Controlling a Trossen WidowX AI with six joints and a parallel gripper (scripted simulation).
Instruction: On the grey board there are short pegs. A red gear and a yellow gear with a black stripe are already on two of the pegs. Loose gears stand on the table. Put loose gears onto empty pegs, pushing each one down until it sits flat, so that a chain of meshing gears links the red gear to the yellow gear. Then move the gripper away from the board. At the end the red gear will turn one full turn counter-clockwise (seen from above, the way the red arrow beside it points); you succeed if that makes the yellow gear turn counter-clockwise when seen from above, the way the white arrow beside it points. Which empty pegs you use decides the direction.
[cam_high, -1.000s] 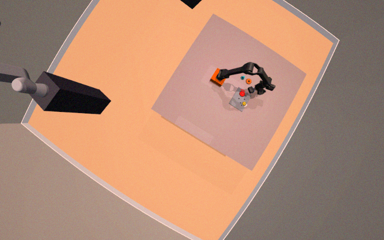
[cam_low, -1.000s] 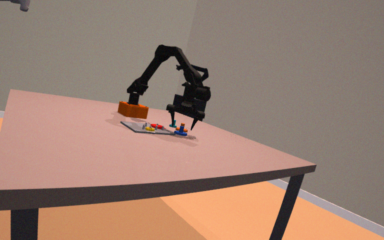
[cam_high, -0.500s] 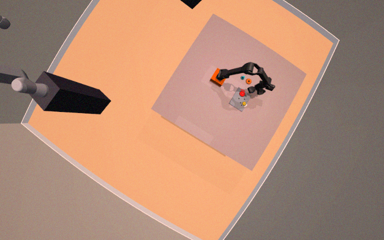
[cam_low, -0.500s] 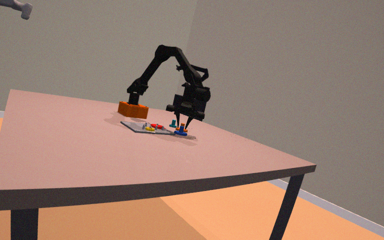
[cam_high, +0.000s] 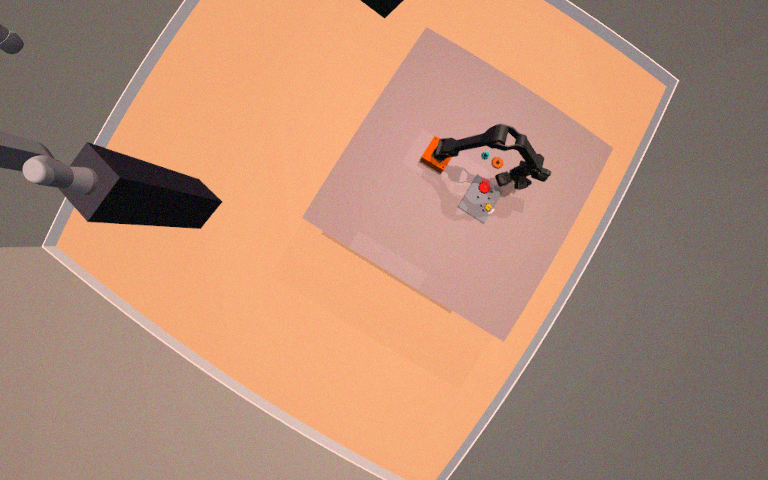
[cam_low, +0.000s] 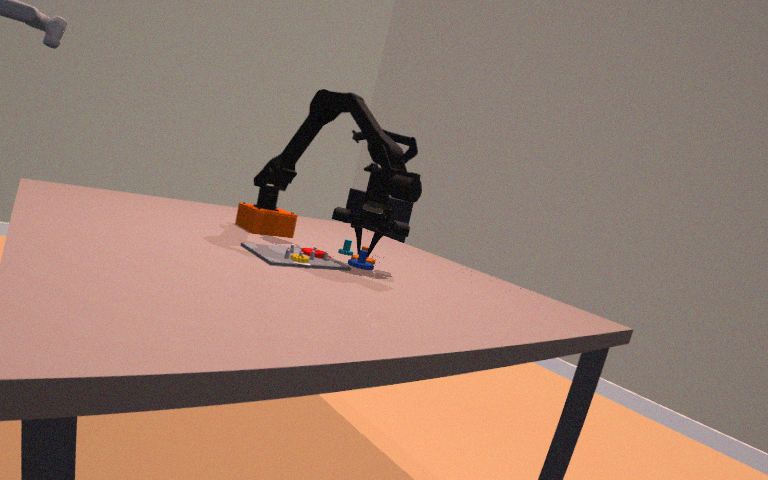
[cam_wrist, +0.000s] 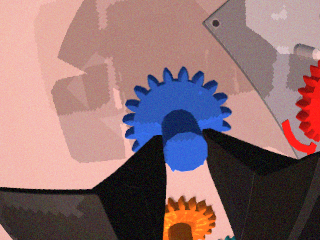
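My gripper (cam_low: 364, 253) (cam_wrist: 183, 140) is shut on the knob of the blue gear (cam_low: 360, 264) (cam_wrist: 170, 97), which is at table level beside the grey board (cam_high: 472, 210) (cam_low: 269, 262) (cam_wrist: 237, 55). The arm hides the blue gear in the top view. The red gear (cam_high: 484, 187) (cam_low: 316, 252) (cam_wrist: 312, 102) and the yellow gear (cam_high: 486, 207) (cam_low: 300, 258) sit on board pegs. Several short grey pegs stand bare around them. The orange gear (cam_high: 497, 162) (cam_wrist: 192, 215) and the small teal gear (cam_high: 485, 155) (cam_low: 346, 250) stand loose on the table.
The orange arm base (cam_high: 434, 155) (cam_low: 266, 220) stands on the table behind the board. In the exterior view the orange gear is partly hidden behind the blue one. In the wrist view a red arrow (cam_wrist: 295, 142) lies beside the red gear.
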